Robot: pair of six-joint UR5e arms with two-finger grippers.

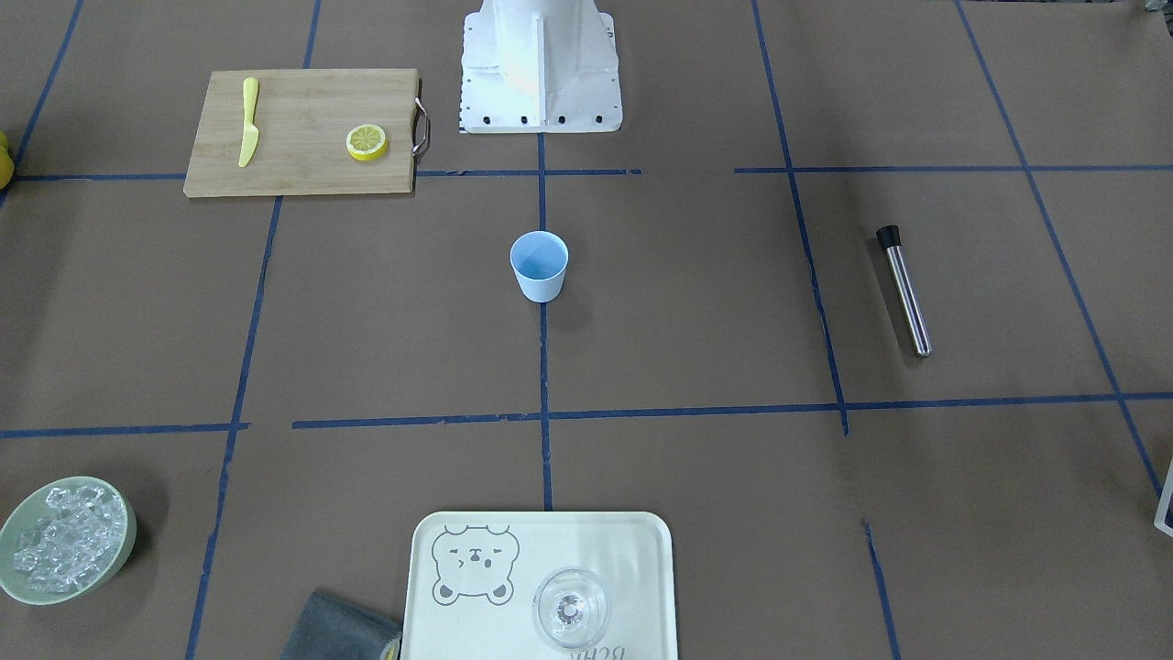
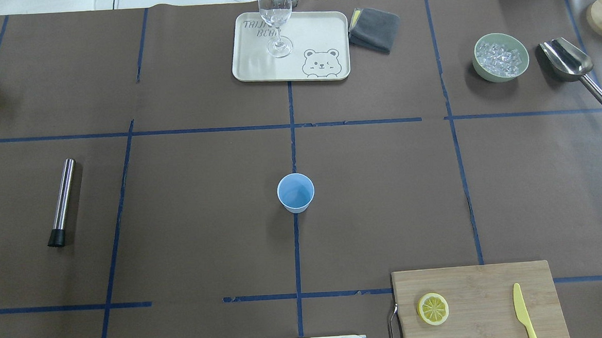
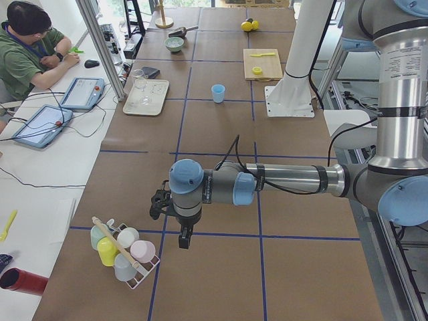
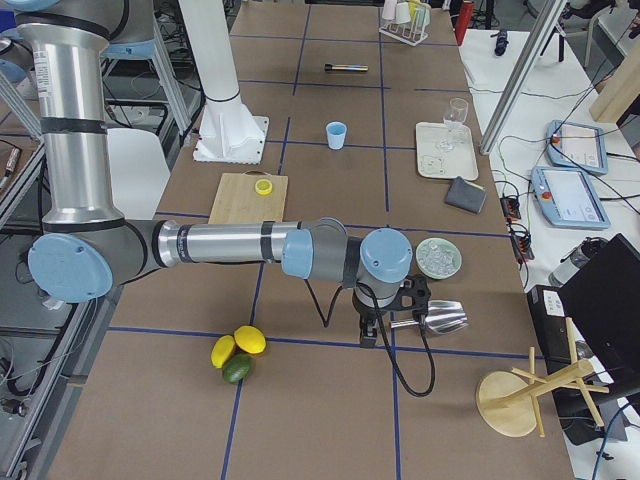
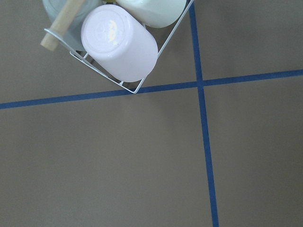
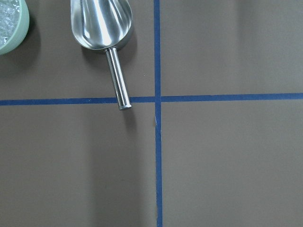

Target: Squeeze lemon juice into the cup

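Brown table [image 2: 180,221], cup [image 2: 295,192] upright, lemon [image 2: 432,308] flat

Bright, even overhead light covers the brown surface [image 1: 696,302]; shadows are soft and short, as beside the cup [image 1: 539,266]. The white robot base [image 1: 541,64] is washed out by glare, the scoop [image 6: 100,21] glints, and the wrist views seem slightly soft.

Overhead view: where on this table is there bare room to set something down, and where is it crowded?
Bare paper lies between the metal rod and the cup, and right of the cup, bordered by the cutting board near and the bowl of ice far. Crowded: the far edge, with tray, glass, cloth and scoop; the board holds lemon and knife.
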